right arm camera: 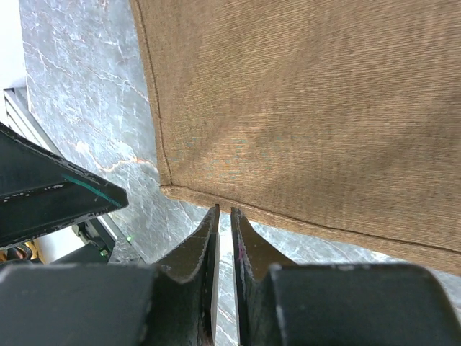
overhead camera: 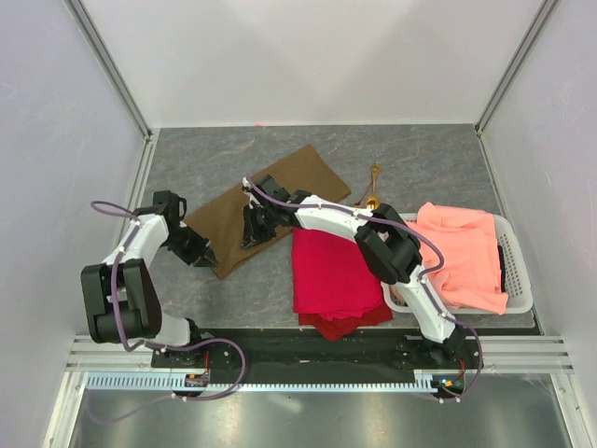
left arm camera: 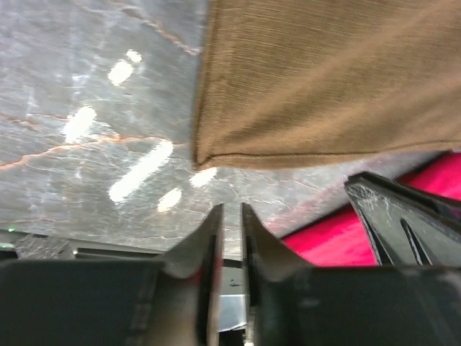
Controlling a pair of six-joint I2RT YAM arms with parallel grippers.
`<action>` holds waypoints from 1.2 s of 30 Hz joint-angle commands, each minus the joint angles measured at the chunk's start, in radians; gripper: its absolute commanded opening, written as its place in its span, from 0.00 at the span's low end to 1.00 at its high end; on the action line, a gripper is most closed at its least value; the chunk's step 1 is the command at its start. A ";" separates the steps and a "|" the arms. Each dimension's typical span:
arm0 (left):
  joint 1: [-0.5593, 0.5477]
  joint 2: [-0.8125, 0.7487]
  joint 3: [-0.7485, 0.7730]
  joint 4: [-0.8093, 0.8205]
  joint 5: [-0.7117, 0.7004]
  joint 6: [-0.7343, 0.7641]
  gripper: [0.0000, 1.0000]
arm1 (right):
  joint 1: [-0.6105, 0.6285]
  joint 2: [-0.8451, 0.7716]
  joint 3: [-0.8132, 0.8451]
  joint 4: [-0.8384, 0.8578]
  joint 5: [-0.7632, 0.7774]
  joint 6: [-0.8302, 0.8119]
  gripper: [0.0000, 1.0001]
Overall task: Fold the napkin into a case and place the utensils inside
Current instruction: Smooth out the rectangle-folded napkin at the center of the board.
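Though narrowly parted and empty, the left gripper (left arm camera: 230,210) and right gripper (right arm camera: 224,211) each have the flat olive-brown fabric napkin's (right arm camera: 302,108) hem just ahead.

Olive-brown napkin (overhead camera: 270,201) lying diagonally at the centre of the bench (overhead camera: 438,154); left jaws and right jaws at its 7 o'clock end. Gold utensils (overhead camera: 373,189) at 2 o'clock; red cloth (overhead camera: 336,275) at 5 o'clock; salmon cloth (overhead camera: 462,252) in white basket (overhead camera: 520,280).
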 commanded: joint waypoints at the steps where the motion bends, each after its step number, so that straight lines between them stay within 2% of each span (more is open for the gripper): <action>1: 0.002 0.057 -0.003 0.045 0.090 -0.017 0.16 | -0.029 -0.004 -0.002 0.001 -0.027 -0.009 0.17; 5: 0.002 0.136 -0.030 0.096 0.102 -0.025 0.09 | -0.029 0.005 -0.016 0.001 -0.036 -0.009 0.15; 14: 0.001 0.222 -0.030 0.058 -0.023 0.005 0.02 | -0.041 -0.004 -0.114 0.007 -0.003 -0.060 0.13; 23: 0.002 0.231 0.029 0.007 -0.114 0.062 0.02 | -0.100 -0.079 -0.012 -0.072 0.004 -0.063 0.14; 26: 0.002 0.182 0.063 -0.010 -0.100 0.094 0.02 | -0.156 -0.123 -0.022 -0.072 0.025 -0.044 0.17; 31: 0.002 0.082 0.100 -0.020 -0.039 0.121 0.06 | -0.276 -0.139 -0.039 -0.112 0.089 -0.043 0.30; 36: 0.002 0.100 0.141 0.007 -0.033 0.101 0.05 | -0.402 -0.128 -0.010 -0.177 0.161 -0.063 0.34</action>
